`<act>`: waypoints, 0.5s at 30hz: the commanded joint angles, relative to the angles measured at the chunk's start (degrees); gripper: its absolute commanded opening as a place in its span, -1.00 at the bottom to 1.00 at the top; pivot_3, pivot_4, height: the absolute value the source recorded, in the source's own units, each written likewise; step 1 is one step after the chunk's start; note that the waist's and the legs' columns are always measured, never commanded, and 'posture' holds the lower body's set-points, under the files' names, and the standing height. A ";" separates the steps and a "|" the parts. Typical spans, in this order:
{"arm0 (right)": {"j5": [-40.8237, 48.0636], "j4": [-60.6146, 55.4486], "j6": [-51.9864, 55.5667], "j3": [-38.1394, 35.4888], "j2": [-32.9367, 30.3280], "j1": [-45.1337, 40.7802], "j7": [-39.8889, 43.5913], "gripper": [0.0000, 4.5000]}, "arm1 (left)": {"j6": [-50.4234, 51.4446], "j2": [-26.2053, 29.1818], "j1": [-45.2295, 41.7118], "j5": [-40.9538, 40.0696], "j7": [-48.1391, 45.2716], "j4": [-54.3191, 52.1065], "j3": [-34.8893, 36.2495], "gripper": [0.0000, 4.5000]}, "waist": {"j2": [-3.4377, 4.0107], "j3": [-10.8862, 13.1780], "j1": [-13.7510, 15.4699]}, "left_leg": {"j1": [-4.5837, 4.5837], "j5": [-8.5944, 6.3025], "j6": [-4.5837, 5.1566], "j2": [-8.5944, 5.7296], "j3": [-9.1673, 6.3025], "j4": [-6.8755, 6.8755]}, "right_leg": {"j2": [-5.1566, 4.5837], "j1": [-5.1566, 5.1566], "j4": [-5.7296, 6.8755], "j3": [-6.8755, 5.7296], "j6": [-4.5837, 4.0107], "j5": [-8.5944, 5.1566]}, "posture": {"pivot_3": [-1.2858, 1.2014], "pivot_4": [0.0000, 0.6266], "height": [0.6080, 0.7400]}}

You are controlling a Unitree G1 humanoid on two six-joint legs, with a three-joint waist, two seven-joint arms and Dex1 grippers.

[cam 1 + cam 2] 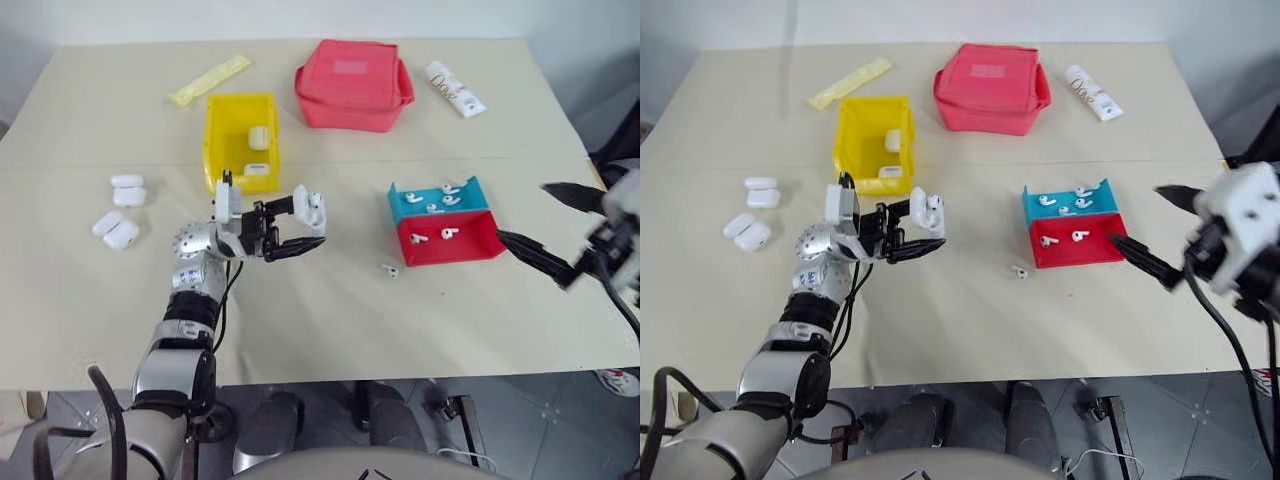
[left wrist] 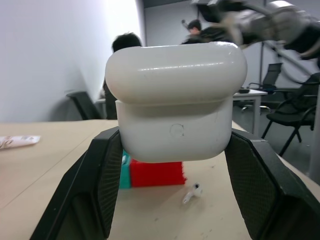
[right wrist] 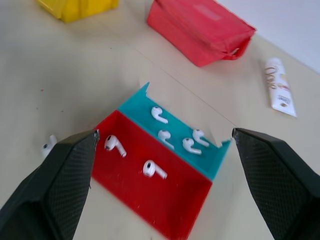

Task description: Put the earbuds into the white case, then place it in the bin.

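At the far left of your worktop [image 1: 330, 330] lie two spare cases [image 1: 122, 211]. Your left gripper [image 1: 300, 232] is clamped on the white case [image 1: 313, 210] — lid up in the left wrist view — and holds it in the air just in front of the bin [image 1: 215, 135], whose yellow walls hold two more white cases. Behind the bin lies a yellow packet [image 1: 210, 80], and to its right the red pouch [image 1: 352, 84]. One of the earbuds [image 1: 390, 270] lies loose on the worktop near the trays; the blue tray [image 1: 474, 195] holds four, the red tray [image 1: 470, 245] touching it holds two. A white tube [image 1: 455, 88] lies at the back. Your right gripper [image 1: 545, 225] hangs to the right of the trays, fingers wide apart — nothing between them.
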 commanded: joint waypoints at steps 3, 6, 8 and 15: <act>-7.98 11.71 1.00 17.58 -0.10 -18.21 4.08 0.98 | 1.43 0.06 3.31 -0.70 1.07 -7.75 -0.60 0.21 | 0.05 -0.01 -0.31 | 0.02 0.00 -0.02 0.03 0.00 0.00 | 0.03 -0.01 -0.01 -0.01 -0.01 0.00 | 0.03 -0.52 1.00; -15.97 22.52 4.91 31.57 1.59 -32.56 9.42 0.98 | 1.90 0.58 5.92 -0.77 3.03 -11.60 -0.34 0.21 | 0.08 0.00 -0.81 | -0.01 0.00 -0.02 0.04 0.03 -0.01 | 0.03 -0.08 0.05 0.02 -0.02 -0.01 | 0.03 -0.52 1.00; -19.26 27.81 5.70 35.86 3.31 -37.95 10.82 0.90 | 2.33 0.98 7.52 -0.90 3.93 -13.69 -0.33 0.21 | 0.07 -0.01 -1.10 | -0.04 0.00 -0.03 0.05 -0.02 -0.04 | 0.04 -0.10 0.07 -0.01 -0.03 -0.01 | 0.03 -0.52 1.00; -27.29 40.73 1.46 43.00 9.44 -48.03 16.51 0.12 | 3.56 1.98 12.11 -1.32 6.94 -19.76 -0.69 0.21 | 0.09 -0.03 -1.45 | -0.32 0.01 0.00 -0.03 -0.01 0.09 | 0.02 -0.35 0.08 -0.03 -0.01 0.03 | 0.03 -0.52 1.00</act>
